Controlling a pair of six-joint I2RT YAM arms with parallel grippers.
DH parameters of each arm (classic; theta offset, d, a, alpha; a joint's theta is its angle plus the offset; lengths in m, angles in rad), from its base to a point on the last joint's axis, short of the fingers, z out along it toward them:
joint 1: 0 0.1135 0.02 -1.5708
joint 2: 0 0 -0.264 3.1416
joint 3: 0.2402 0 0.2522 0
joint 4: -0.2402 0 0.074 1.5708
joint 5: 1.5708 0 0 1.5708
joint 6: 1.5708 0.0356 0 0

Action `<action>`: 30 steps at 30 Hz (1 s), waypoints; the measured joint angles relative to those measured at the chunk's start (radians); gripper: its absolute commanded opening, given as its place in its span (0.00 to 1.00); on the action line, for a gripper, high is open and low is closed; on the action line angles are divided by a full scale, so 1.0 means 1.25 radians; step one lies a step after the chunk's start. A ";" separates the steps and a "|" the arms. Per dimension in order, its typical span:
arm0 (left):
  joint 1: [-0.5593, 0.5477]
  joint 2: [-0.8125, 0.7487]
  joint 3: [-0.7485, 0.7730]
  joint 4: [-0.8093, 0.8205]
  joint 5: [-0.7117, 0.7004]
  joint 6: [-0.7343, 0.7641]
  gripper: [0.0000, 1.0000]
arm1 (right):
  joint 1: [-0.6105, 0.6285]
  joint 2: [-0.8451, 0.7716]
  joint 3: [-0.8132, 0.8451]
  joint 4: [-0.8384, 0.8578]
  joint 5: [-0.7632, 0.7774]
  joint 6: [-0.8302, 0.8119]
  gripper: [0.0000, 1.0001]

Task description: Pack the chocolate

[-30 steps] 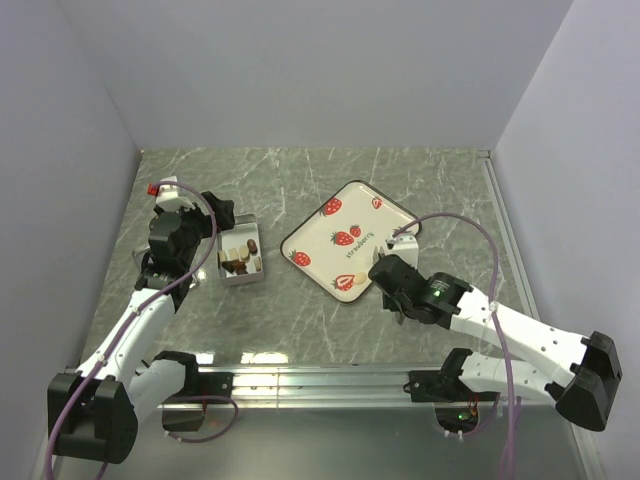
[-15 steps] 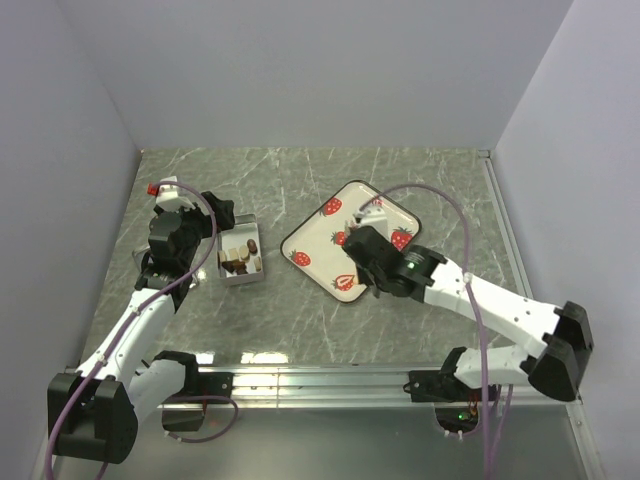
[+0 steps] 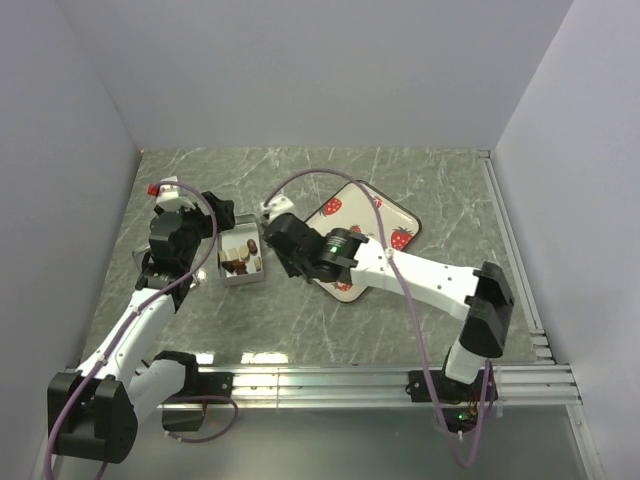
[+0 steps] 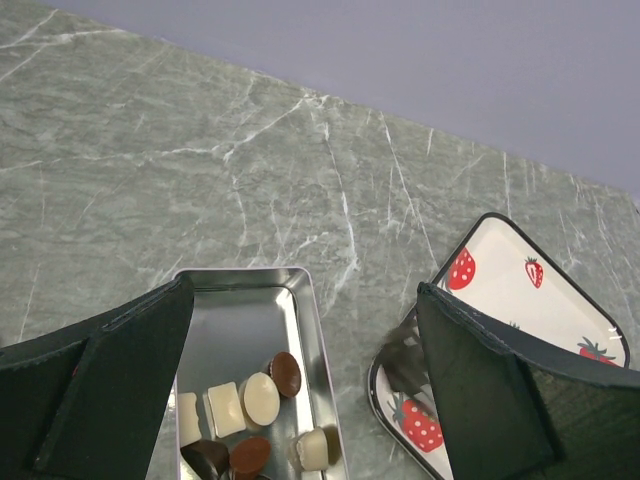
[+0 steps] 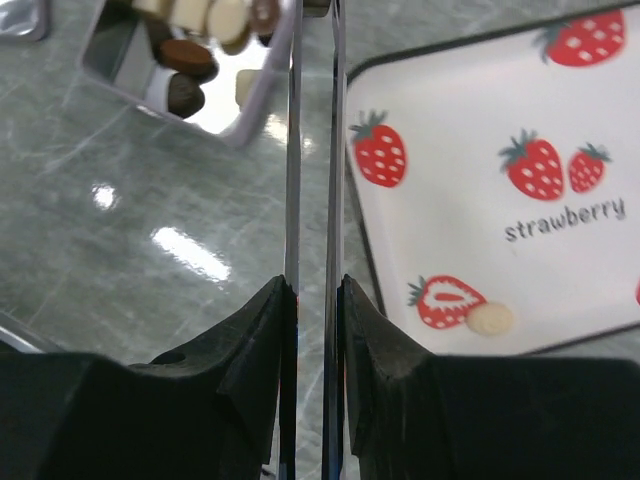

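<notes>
Over the green-grey marbled tabletop (image 4: 200, 150), the right gripper (image 5: 314, 20) hangs between the small rectangular silver tin (image 4: 240, 320) and the white square strawberry-printed tray (image 5: 450, 230). Its thin fingers stand nearly together with only a slit between them. Their tips run out of frame, so I cannot tell whether a candy is pinched there. The left gripper (image 4: 305, 290) gapes wide and empty high above the table beside the tin, not touching it. Brown and cream chocolates (image 4: 262, 396) lie in the tin; one cream chocolate (image 5: 491, 319) sits on the tray
</notes>
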 measured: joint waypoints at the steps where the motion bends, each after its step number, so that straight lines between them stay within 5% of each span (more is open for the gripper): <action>1: 0.000 0.000 0.000 0.000 0.000 0.000 0.99 | 0.007 0.018 0.016 0.000 -0.007 -0.009 0.25; 8: 0.000 0.000 0.000 0.000 -0.001 0.000 0.99 | 0.031 0.091 0.106 -0.008 -0.044 -0.051 0.26; 21: 0.000 0.000 0.000 0.000 -0.002 0.000 0.99 | 0.034 0.111 0.145 -0.009 -0.059 -0.075 0.43; 30: 0.000 0.000 0.000 0.000 -0.002 0.000 0.99 | 0.036 0.111 0.145 -0.009 -0.059 -0.075 0.44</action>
